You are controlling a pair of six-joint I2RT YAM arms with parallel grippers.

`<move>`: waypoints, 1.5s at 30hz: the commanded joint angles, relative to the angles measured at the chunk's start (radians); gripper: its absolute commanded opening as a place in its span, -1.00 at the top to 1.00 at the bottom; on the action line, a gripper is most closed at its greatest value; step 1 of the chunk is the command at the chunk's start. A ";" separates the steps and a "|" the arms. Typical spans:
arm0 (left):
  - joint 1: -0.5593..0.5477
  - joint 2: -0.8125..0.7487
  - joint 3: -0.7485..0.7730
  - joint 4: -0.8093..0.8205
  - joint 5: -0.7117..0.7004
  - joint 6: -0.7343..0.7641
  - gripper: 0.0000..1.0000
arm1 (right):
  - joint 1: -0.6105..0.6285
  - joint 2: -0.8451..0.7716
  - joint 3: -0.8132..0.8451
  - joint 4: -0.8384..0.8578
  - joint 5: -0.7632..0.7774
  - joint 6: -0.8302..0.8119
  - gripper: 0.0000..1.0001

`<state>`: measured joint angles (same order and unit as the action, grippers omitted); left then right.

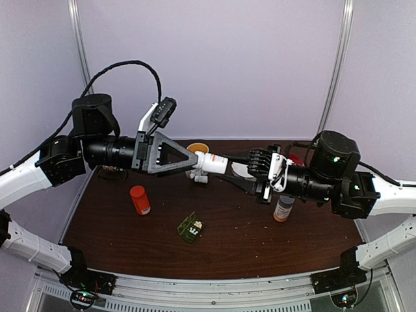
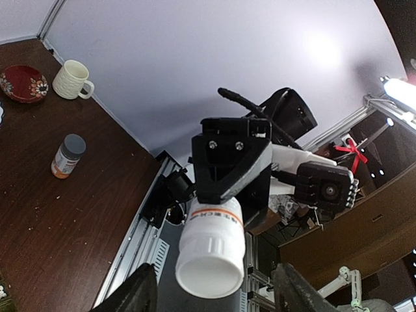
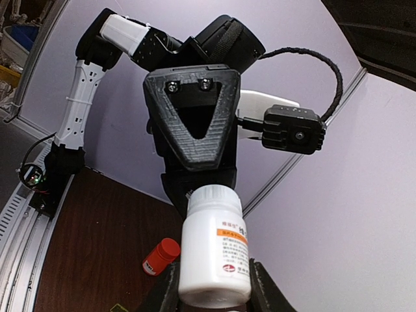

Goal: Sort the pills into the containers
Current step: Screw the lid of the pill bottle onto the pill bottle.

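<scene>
The right gripper [image 3: 213, 289] pinches the round white plastic bottle with the orange label [image 3: 214, 253] by its body and holds it up in the air above the middle of the dark brown wooden table [image 1: 260, 240]. It holds the bottle on its side, likely so that the bottle's white screw cap [image 3: 214, 198] points straight at the other arm. The left gripper [image 2: 218, 292] faces that cap. Its two black fingers [image 2: 140, 292] are spread, one on each side of the cap, and they do not seem to touch it. This looks like the step of opening the bottle: one arm keeps it from turning while the other gets ready to grab and twist the cap. The small dark green plastic pill box [image 1: 190, 227] lies near the front edge of the table, below the two arms, with its lid open, so pills can go in later. A few pale bits show inside it. A red plastic bottle [image 1: 140, 200] stands toward the left edge. A brown bottle with a grey cap [image 1: 283, 208] stands toward the right edge.
</scene>
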<state>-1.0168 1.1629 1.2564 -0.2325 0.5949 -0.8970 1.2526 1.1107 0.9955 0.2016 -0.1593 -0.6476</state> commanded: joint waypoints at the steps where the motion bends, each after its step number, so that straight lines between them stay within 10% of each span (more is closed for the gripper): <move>1: 0.005 -0.014 -0.011 0.055 -0.006 -0.008 -0.25 | 0.007 0.000 0.008 -0.002 0.007 0.010 1.00; 14: 0.005 -0.009 -0.011 0.054 -0.003 -0.021 -0.24 | 0.007 0.015 0.024 -0.035 0.006 0.003 1.00; 45: 0.005 0.014 0.015 0.012 0.035 0.114 0.90 | -0.016 0.060 0.085 -0.050 -0.017 0.283 1.00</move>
<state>-1.0000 1.1648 1.2491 -0.2562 0.5938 -0.8703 1.2560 1.1481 1.0309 0.1406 -0.1520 -0.5346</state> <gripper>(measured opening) 0.291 0.296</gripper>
